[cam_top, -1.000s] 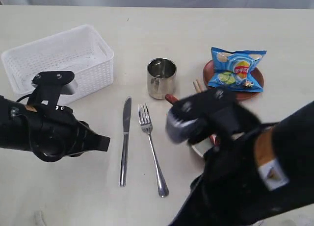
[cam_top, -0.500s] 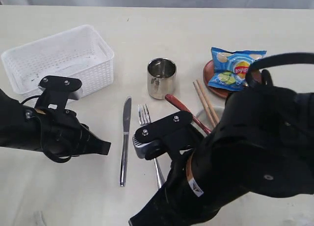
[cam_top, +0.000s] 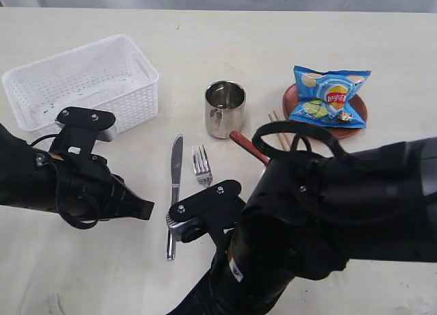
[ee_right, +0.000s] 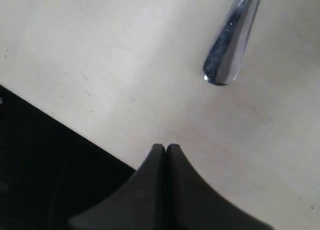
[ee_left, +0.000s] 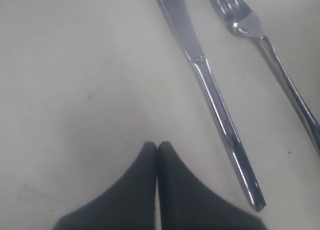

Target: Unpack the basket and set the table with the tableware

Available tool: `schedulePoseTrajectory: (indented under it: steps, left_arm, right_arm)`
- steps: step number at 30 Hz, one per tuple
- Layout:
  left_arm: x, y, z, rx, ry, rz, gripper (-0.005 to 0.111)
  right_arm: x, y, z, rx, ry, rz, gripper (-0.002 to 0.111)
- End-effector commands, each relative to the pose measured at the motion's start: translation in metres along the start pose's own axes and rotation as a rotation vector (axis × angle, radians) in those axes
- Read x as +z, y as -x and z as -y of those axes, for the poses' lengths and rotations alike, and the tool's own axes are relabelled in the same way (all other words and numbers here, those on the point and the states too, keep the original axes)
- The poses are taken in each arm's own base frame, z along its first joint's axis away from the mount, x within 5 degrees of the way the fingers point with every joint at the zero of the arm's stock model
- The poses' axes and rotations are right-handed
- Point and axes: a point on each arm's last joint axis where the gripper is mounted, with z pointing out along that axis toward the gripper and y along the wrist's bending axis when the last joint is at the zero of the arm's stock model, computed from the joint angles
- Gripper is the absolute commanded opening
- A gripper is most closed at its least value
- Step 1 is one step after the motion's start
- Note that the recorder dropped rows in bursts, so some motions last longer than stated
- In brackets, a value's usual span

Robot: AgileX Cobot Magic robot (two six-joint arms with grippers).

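— Left to right, what do the containers hold?

— I have the white basket (cam_top: 82,83) toward the far left corner of the table (cam_top: 273,42). Inside it I see only its own lattice floor. Near the middle, the steel cup (cam_top: 224,108) stands upright, mouth up, with just shiny metal showing inside. Toward the right edge, the brown plate (cam_top: 357,119) carries a blue chip bag (cam_top: 329,96) that lies across most of it.

— And the cutlery?

— The knife (cam_top: 174,192) and fork (cam_top: 202,166) lie side by side on the table in front of the cup, not touching, tines toward the cup. A reddish spoon (cam_top: 247,145) and chopsticks (cam_top: 278,128) show between cup and plate, and my right arm (cam_top: 307,219) covers their near ends.

— How are your arms sitting?

— My left gripper (ee_left: 157,145) hangs low over the table in front of the basket, pointing toward the knife's handle. Its fingers are pressed together with nothing between them. The right arm bulks over the near right part of the table. My right gripper (ee_right: 165,147) is pinched tight as well and empty, over bare table near the end of the fork's handle.
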Motion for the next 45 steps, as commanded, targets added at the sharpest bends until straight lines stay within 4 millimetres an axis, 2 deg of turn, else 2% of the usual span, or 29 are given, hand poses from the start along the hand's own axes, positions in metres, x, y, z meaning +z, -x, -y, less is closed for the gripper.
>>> schedulePoseTrajectory:
  steps: [1, 12, 17, 20, 24, 31, 37, 45]
  left_arm:
    - [0.000, -0.001, 0.001, -0.005, -0.012, -0.012, 0.000]
    - [0.000, 0.001, 0.000, -0.009, -0.005, 0.000, 0.000]
    - [0.000, 0.003, -0.002, -0.009, 0.014, 0.026, 0.000]
    - [0.002, 0.006, -0.005, -0.038, 0.045, 0.057, 0.000]
    - [0.014, 0.008, -0.005, -0.046, 0.052, 0.016, 0.000]
    - [0.037, 0.032, 0.000, -0.040, 0.048, 0.001, 0.000]
    - [0.050, 0.049, 0.005, -0.016, 0.035, 0.005, 0.000]
    - [0.049, 0.075, 0.013, -0.004, 0.021, 0.084, 0.000]
  right_arm:
    - [0.012, 0.004, 0.000, -0.015, -0.005, -0.003, 0.000]
    - [0.027, 0.012, 0.003, -0.054, -0.029, 0.026, 0.000]
    - [0.026, 0.022, 0.015, -0.018, -0.027, 0.048, 0.000]
    - [0.018, 0.022, 0.016, -0.042, -0.018, 0.058, 0.000]
    - [-0.004, 0.024, 0.012, -0.044, 0.035, 0.144, 0.000]
    - [-0.040, 0.017, 0.011, -0.048, 0.088, 0.224, 0.000]
    - [-0.044, 0.014, 0.012, -0.050, 0.085, 0.214, 0.000]
    - [-0.044, 0.013, 0.013, -0.052, 0.078, 0.200, 0.000]
